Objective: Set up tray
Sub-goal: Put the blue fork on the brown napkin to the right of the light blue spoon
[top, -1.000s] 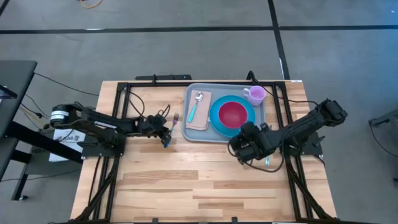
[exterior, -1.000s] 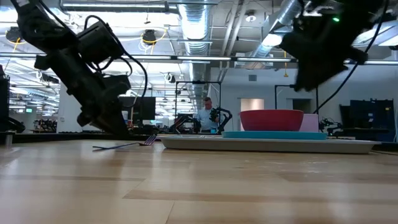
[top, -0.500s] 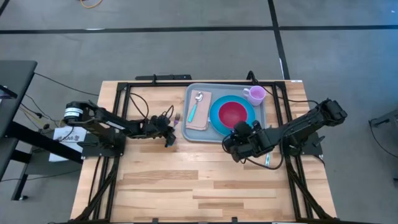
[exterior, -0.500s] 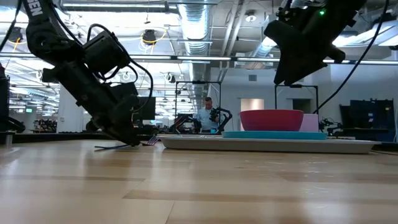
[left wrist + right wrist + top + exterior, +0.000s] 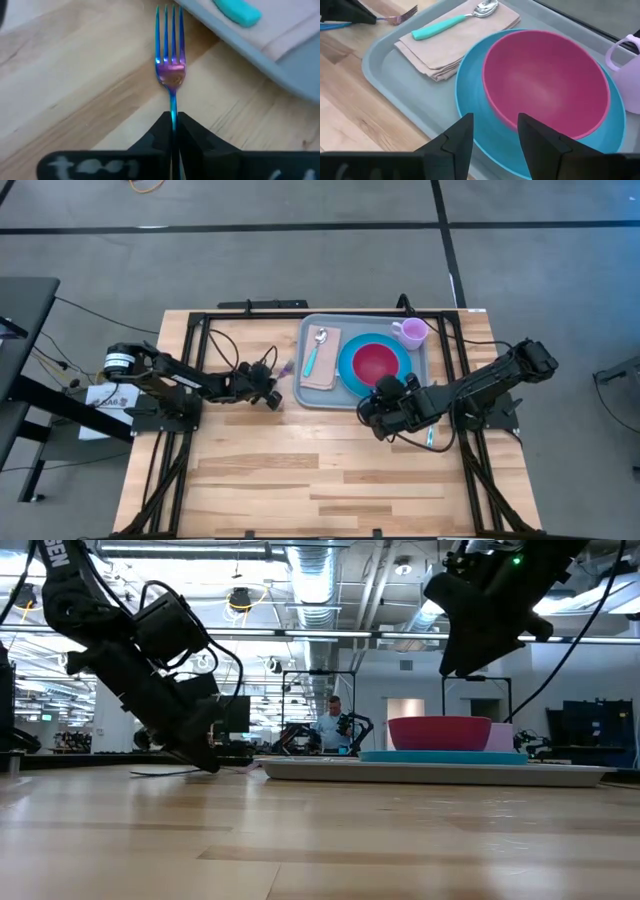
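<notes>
1. As far as you can judge from what lies on it, the tray [image 5: 363, 351] is mostly set: it sits at the far middle of the table [image 5: 300, 470], carrying a blue plate [image 5: 350, 370] with a red bowl [image 5: 375, 363] on it, a folded napkin [image 5: 325, 374] with a spoon [image 5: 316, 350] on top, and a lilac cup [image 5: 410, 332] in its far right corner.
2. Your left hand [image 5: 272, 390] is closed on the handle of a fork [image 5: 170, 65], low over the table just beside the tray's left edge, tines pointing toward the tray.
3. Your fork is not yet on the tray; placing it, likely by the napkin, looks like the main step left.
4. Your right hand [image 5: 494, 135] hovers above the near edge of the tray, by the plate, fingers parted and holding nothing.
5. Something small and teal lies on the table near your right arm; you cannot tell what it is.
</notes>
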Controlling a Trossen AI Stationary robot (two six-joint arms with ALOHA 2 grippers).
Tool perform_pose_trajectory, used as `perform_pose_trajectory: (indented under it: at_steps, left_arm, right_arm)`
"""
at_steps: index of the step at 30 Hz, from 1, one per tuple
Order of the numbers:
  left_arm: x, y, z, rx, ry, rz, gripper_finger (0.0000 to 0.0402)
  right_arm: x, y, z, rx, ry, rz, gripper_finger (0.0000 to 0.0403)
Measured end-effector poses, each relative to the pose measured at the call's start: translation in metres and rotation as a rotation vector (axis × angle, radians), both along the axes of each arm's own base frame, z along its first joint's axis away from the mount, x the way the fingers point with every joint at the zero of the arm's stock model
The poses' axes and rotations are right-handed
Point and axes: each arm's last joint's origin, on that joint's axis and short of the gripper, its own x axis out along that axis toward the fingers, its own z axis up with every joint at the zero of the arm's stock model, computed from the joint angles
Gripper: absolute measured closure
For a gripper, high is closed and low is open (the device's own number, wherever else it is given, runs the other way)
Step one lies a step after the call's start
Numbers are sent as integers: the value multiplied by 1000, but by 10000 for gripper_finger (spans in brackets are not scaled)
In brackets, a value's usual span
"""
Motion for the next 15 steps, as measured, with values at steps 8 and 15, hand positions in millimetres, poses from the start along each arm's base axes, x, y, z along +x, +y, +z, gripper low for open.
perform_pose_trajectory:
  at_steps: [8, 15]
  left_arm:
    - [25, -1, 33, 65, -209, 106, 399]
    - [63, 10, 82, 12, -428, 153, 400]
  right_arm:
    - [1, 0, 0, 5, -7, 1, 259]
    - [2, 1, 0, 11, -26, 1, 258]
